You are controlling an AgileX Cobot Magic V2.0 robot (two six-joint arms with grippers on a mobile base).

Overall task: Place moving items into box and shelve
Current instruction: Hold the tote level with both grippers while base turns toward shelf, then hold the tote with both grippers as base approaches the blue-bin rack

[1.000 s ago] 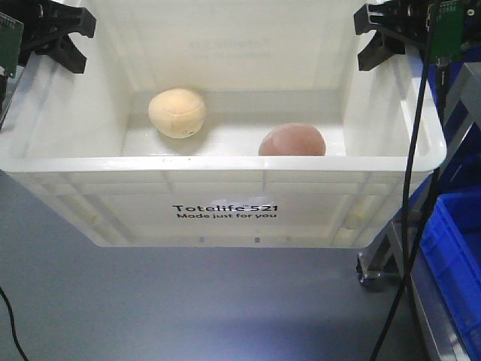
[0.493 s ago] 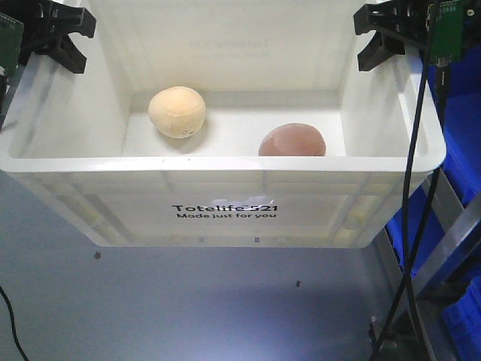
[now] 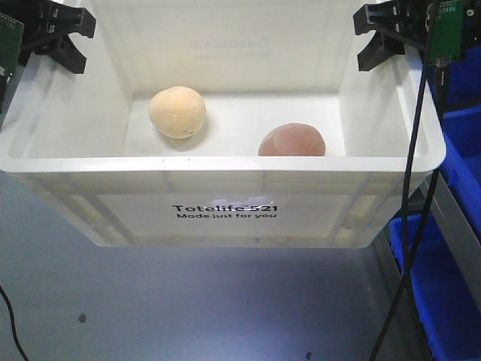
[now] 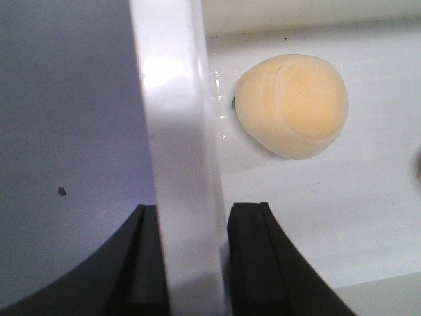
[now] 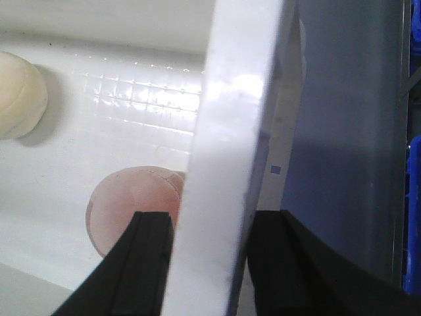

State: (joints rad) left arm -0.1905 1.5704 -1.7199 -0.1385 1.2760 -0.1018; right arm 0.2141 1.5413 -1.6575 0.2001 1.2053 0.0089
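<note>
"Where's the Totelife crate (image 3: 225,214)?"
"Up off the grey floor (image 3: 188,301), with the left gripper (image 4: 191,217) clamped on its left rim and the right gripper (image 5: 210,220) clamped on its right rim."
"And the balls?"
"Both inside: cream ball (image 3: 177,112) back-left, peach ball (image 3: 292,141) against the front wall, right of centre."

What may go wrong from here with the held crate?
1. The left end effector and right end effector each pinch only a thin side wall of the crate; it may slip or tilt.
2. The cream ball and pink ball lie loose and may roll if it tilts.
3. The blue bins stand close on the right; the crate may bump them.
</note>
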